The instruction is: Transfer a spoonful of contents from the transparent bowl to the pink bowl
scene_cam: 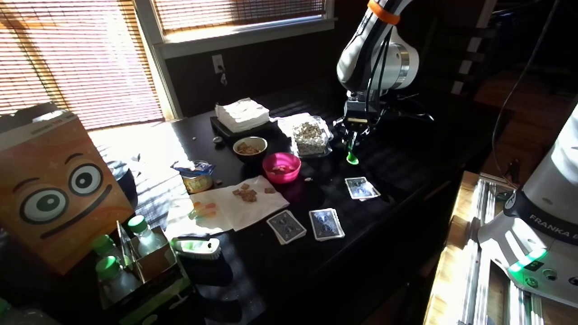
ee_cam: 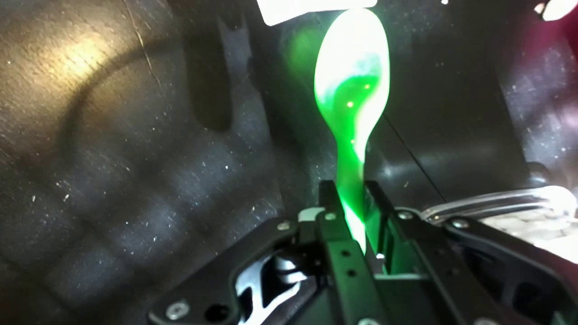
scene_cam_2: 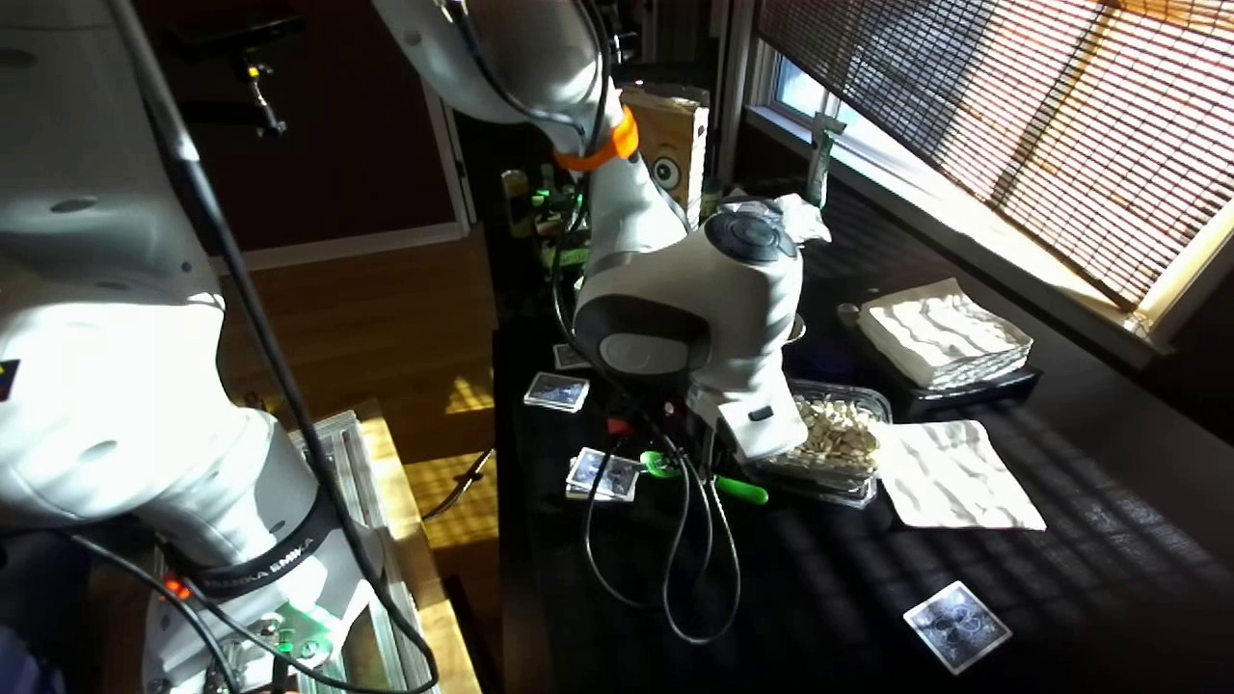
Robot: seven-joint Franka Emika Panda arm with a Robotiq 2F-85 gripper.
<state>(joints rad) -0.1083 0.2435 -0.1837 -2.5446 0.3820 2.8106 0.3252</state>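
Green spoon (ee_cam: 352, 113) | tool (ee_cam: 351, 196) clamped on it | clear container (ee_cam: 496, 200) just beside tool | pink bowl (scene_cam: 283, 177) farther off

Spoon (ee_cam: 350, 113) smooth, glossy plastic. Pink bowl (scene_cam: 283, 178) smooth, plastic-looking; transparent container (ee_cam: 496, 199) shiny plastic. Table (ee_cam: 158, 203) looks glossy, scratched; napkins (scene_cam: 242, 115) matt paper.

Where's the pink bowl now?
In an exterior view, the pink bowl sits mid-picture, to the lower left of the clear container and lower right of the dark bowl.
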